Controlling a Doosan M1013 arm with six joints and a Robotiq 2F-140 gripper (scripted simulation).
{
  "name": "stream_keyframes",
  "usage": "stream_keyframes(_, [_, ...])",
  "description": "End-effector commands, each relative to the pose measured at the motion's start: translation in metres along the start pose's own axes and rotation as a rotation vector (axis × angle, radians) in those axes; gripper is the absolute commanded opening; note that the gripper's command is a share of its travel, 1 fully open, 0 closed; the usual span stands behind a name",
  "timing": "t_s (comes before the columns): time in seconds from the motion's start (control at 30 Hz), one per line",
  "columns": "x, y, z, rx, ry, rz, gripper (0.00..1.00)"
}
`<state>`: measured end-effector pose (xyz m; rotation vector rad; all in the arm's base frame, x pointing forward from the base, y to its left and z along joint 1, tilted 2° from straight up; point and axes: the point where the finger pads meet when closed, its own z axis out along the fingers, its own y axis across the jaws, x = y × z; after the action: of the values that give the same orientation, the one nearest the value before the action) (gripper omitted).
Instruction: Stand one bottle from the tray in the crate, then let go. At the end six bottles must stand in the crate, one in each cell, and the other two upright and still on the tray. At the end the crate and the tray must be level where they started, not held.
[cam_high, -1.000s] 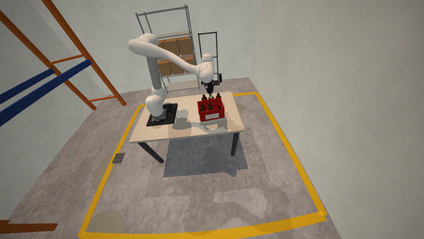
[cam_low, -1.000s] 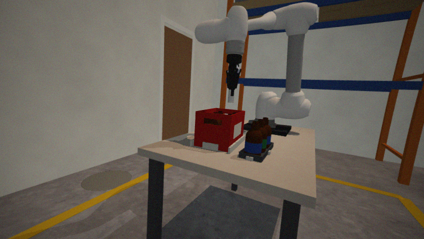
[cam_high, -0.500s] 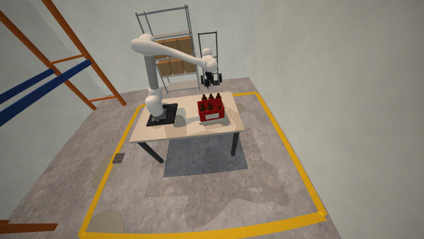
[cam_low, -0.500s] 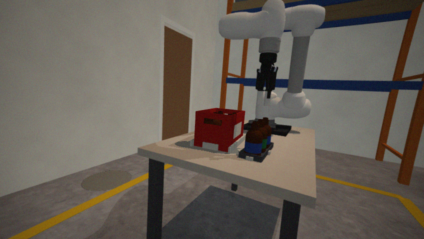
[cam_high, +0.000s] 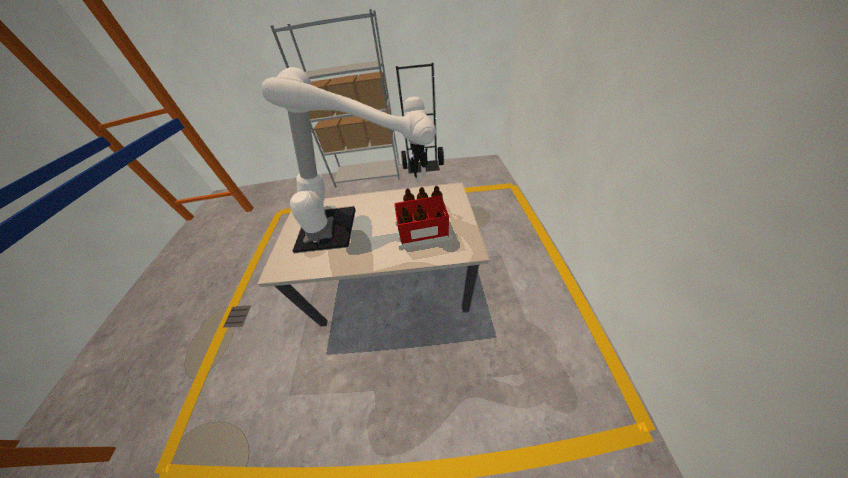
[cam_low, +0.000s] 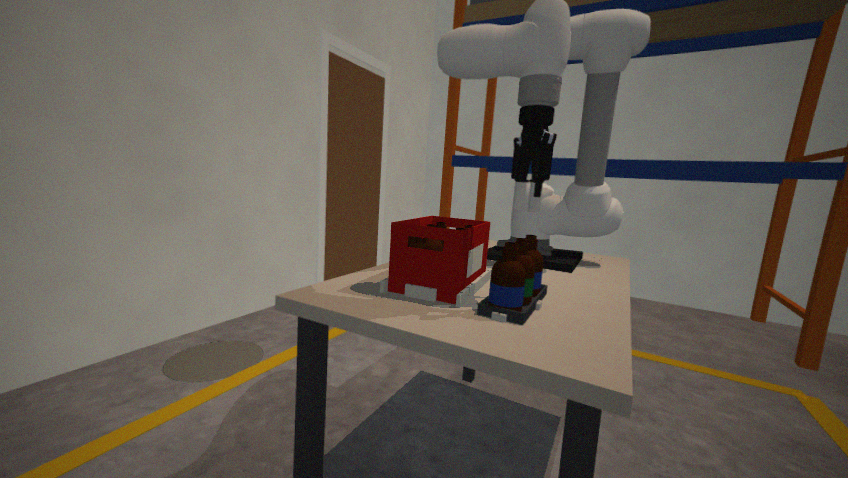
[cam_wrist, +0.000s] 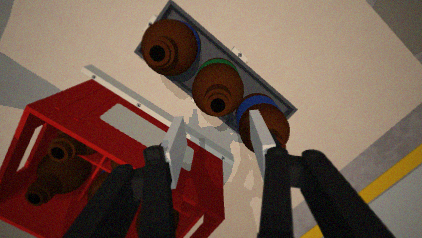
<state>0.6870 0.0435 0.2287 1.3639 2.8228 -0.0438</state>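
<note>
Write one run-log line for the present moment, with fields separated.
hand: partly open, nothing held | tray: three brown bottles standing | red crate: on table | placing: pending

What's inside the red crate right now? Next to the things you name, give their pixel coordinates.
In the red crate (cam_high: 422, 222) (cam_low: 418, 267) (cam_wrist: 125, 120), the wrist view shows brown bottles (cam_wrist: 62, 172) and a divider (cam_wrist: 102, 164). The gripper (cam_high: 419, 175) (cam_low: 531, 184) (cam_wrist: 217, 127) covers part of its interior; the walls hide the bottles' lower parts, so I can't confirm every cell.
</note>
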Motion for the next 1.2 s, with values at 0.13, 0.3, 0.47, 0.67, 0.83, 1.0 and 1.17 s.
stream_keyframes(0.13, [0.0,0.0,0.0,0.0,0.0,0.0,0.38])
stream_keyframes(0.3, [0.0,0.0,0.0,0.0,0.0,0.0,0.38])
stream_keyframes(0.47, [0.0,0.0,0.0,0.0,0.0,0.0,0.38])
stream_keyframes(0.67, [0.0,0.0,0.003,0.0,0.0,0.0,0.38])
stream_keyframes(0.83, [0.0,0.0,0.006,0.0,0.0,0.0,0.38])
stream_keyframes(1.0, [0.0,0.0,0.01,0.0,0.0,0.0,0.38])
stream_keyframes(1.17, [0.0,0.0,0.016,0.0,0.0,0.0,0.38])
